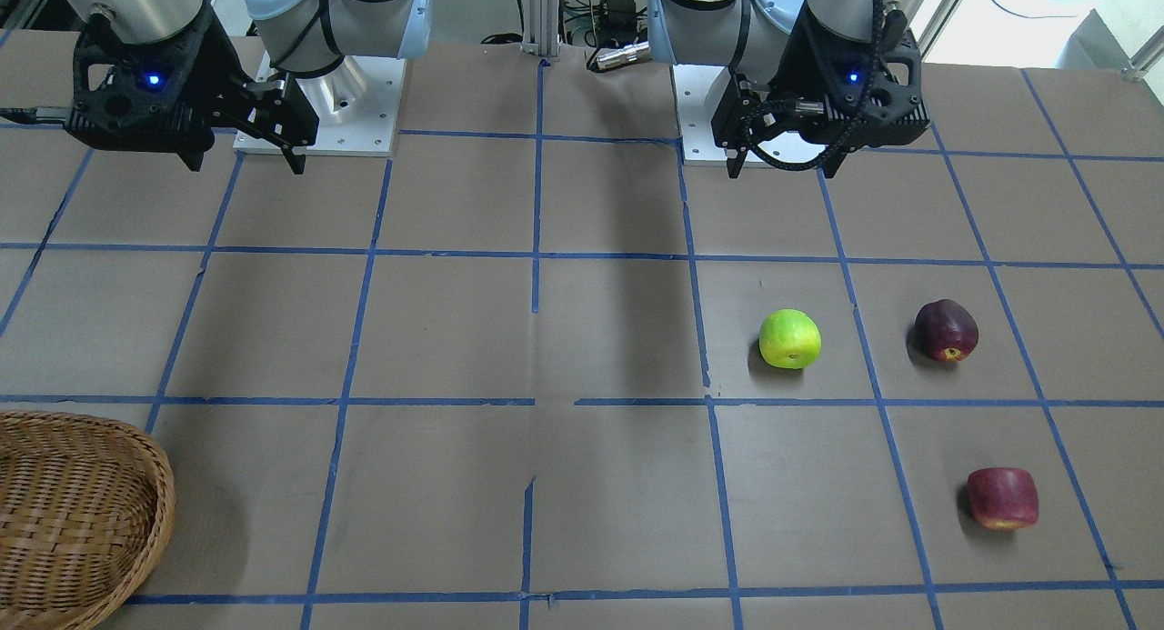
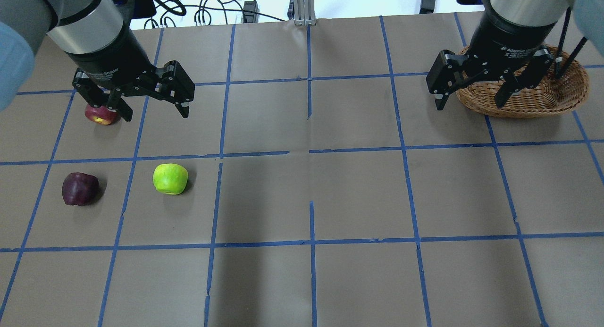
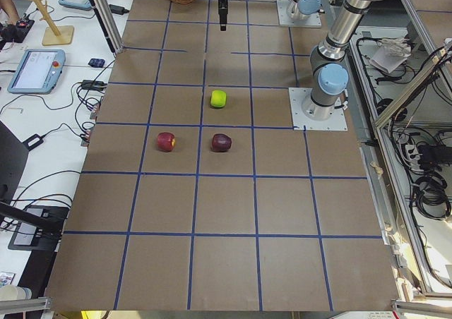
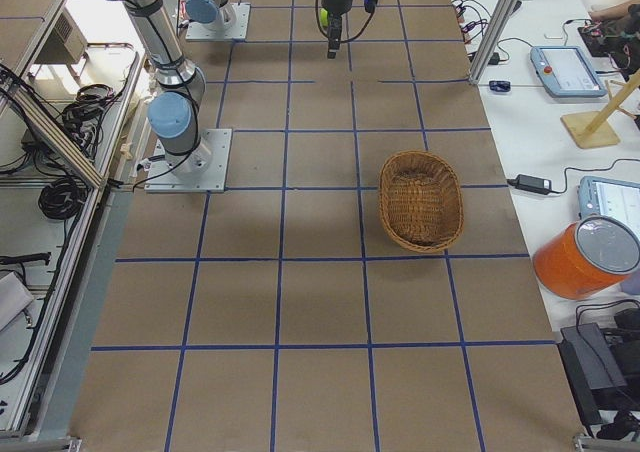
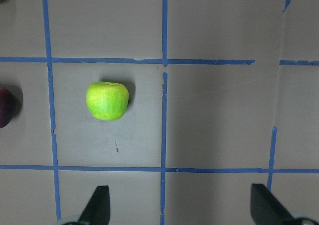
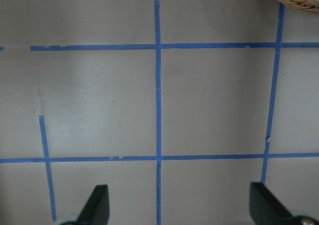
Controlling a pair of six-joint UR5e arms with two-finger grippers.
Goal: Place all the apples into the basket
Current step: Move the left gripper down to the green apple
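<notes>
Three apples lie on the table on my left side: a lime-green apple, a maroon-purple apple, and a squarish dark red apple, partly covered by a left finger in the overhead view. My left gripper is open and empty, hanging above the table on the robot's side of the apples. The wicker basket stands empty at the far right. My right gripper is open and empty, hanging above the table.
The brown table top carries a blue tape grid. Both arm bases stand at the robot's edge. An orange container and tablets sit on the side bench beyond the basket.
</notes>
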